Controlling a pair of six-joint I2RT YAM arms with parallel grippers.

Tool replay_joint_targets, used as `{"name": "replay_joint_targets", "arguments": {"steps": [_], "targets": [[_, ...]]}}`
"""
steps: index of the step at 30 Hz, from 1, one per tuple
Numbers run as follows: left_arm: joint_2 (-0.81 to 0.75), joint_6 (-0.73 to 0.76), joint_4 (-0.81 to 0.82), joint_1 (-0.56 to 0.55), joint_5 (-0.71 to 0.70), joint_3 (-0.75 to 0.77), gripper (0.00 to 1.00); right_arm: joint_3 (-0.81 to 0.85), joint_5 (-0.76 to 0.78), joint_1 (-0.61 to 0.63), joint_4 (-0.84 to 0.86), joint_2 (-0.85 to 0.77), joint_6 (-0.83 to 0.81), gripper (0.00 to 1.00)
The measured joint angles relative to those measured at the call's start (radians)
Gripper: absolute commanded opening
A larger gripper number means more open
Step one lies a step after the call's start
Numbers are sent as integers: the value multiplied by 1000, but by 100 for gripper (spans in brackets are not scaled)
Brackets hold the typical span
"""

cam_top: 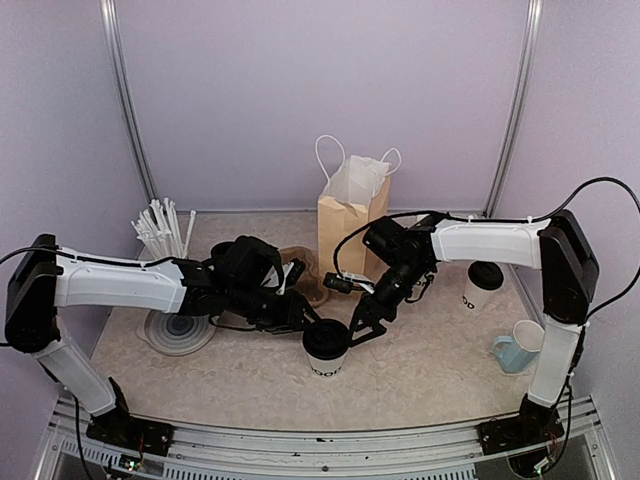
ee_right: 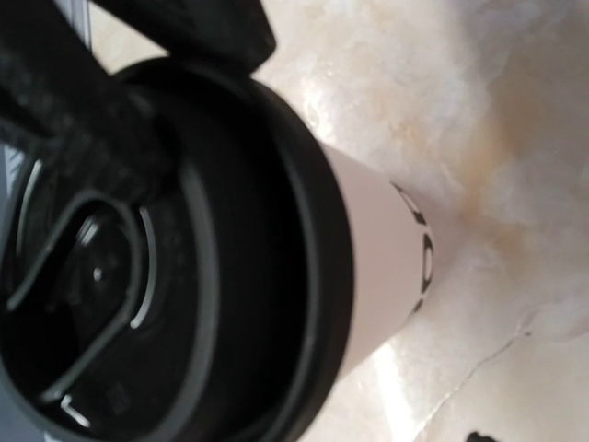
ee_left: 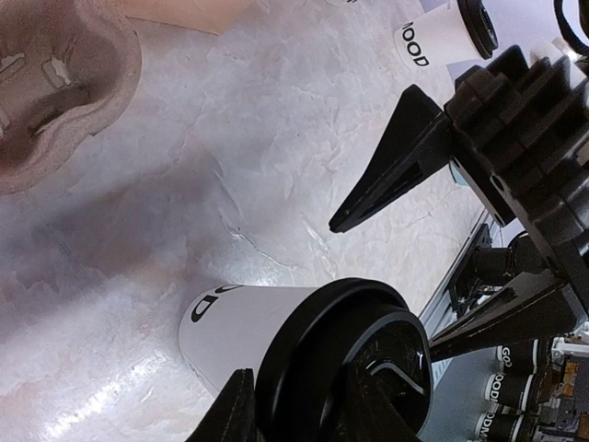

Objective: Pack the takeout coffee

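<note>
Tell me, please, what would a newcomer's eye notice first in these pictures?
First, both arms meet at the front centre of the table, where the left hand and the right hand flank one black-lidded coffee cup. Next, the brown paper bag stands open at the back, with a second lidded cup standing alone to the right.

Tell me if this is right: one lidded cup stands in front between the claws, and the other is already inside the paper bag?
Not quite. The top view shows the other cup standing on the table right of the bag, not inside it. The front cup is between the left claw and right claw.
</note>
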Motion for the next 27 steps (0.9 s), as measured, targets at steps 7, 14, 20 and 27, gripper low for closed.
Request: {"name": "replay_joint_targets", "arguments": {"steps": [7,14,20,27], "targets": [[-5,-2,0,0,-6,-2,38,9,19,5,-7,-12,-18,77],[-13,13,-49,-8,-19,25,44,30,6,5,-14,-27,-93,81],[-13,50,-95,-14,-35,127,48,52,-8,5,-24,-90,-140,82],[-17,124,-193,-9,-110,228,50,67,32,3,-34,-135,-185,83]]}}
